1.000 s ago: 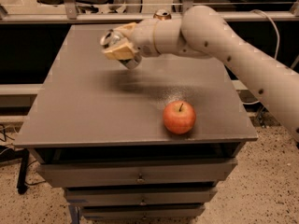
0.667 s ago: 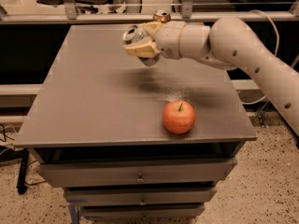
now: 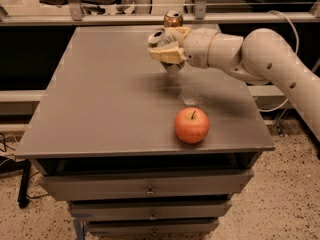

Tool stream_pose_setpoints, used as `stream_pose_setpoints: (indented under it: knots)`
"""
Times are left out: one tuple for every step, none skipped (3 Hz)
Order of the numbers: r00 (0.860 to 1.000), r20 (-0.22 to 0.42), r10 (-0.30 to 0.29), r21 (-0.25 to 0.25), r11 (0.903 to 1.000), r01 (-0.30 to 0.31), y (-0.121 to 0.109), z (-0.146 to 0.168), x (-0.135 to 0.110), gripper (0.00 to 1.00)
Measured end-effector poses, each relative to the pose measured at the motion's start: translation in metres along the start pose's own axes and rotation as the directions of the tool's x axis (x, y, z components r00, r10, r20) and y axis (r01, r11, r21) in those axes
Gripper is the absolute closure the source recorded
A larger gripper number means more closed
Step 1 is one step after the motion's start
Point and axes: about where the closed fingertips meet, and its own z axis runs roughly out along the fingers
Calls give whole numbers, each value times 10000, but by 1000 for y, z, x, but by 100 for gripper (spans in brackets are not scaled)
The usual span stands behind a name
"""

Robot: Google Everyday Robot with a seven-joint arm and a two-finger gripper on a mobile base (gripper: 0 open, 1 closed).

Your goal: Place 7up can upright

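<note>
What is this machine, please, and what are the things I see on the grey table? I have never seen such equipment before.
This is a robot with one long white arm, reaching in from the right. One camera took the picture; it looks down on the table from the front. At the arm's end is the gripper, a hand with two fingers. It is closed on the 7up can, a small silvery can, and holds it tilted over the back part of the grey table. A red apple lies near the front edge. A copper-brown can stands at the back edge. Drawers are below the tabletop.
</note>
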Motion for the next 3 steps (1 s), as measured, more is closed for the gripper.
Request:
stream_pose_setpoints:
  knots:
    - [9982,210,562,217,9982,-567,-20,-14,1,100]
    - [9891,636,1325,502,9895,-1358,-47,-36,4,100]
    - [9679,1150,2235,654,9705,-2319,-69,-54,15,100]
